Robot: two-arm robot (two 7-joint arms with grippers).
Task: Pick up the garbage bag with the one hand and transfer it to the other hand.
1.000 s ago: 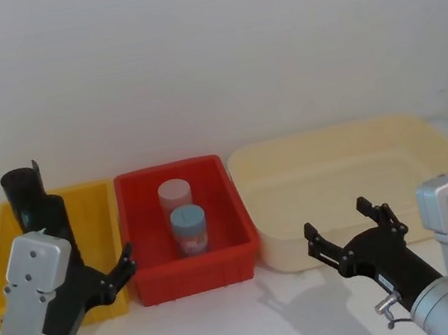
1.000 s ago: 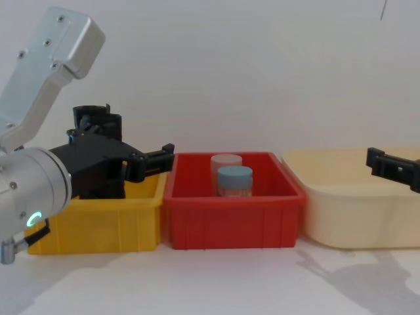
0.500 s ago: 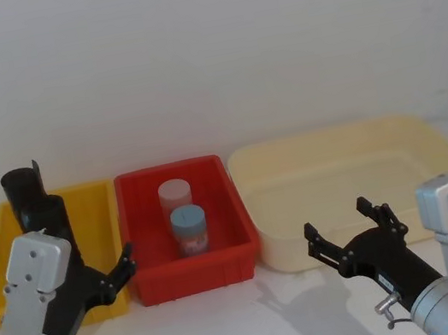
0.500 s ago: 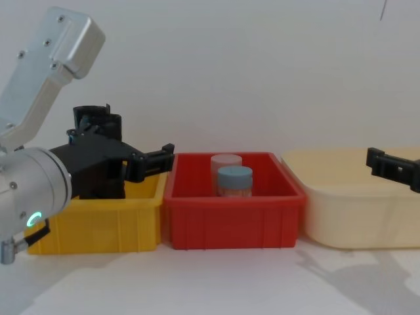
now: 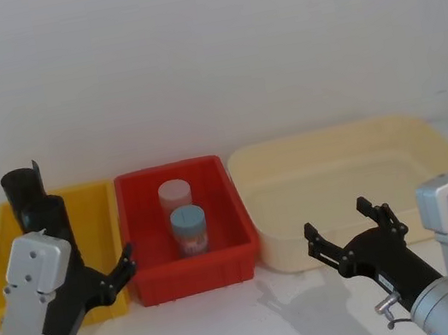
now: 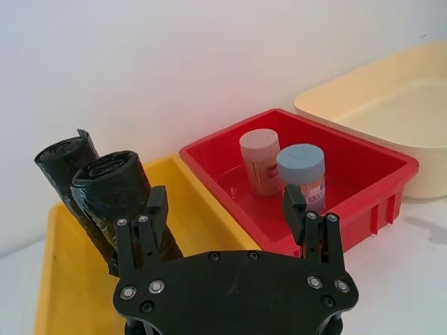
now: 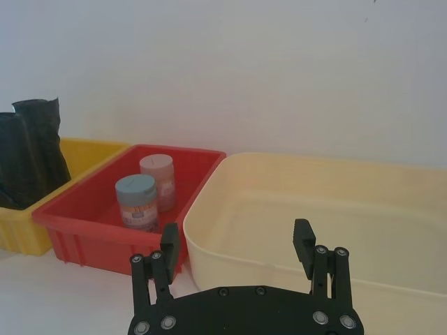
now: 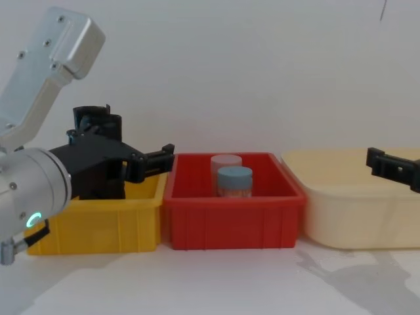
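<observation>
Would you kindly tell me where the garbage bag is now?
The garbage bag stands in the yellow bin on the robot's left, beside a slimmer black roll, just beyond the open left hand.

Garbage bag (image 6: 112,188) glossy wrinkled film; red bin (image 5: 195,272) smooth plastic.

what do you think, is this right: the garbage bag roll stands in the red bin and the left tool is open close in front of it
Not quite. The garbage bag stands in the yellow bin, not the red bin; the left wrist view shows it. The rest holds: the left tool is open close in front of it.
</observation>
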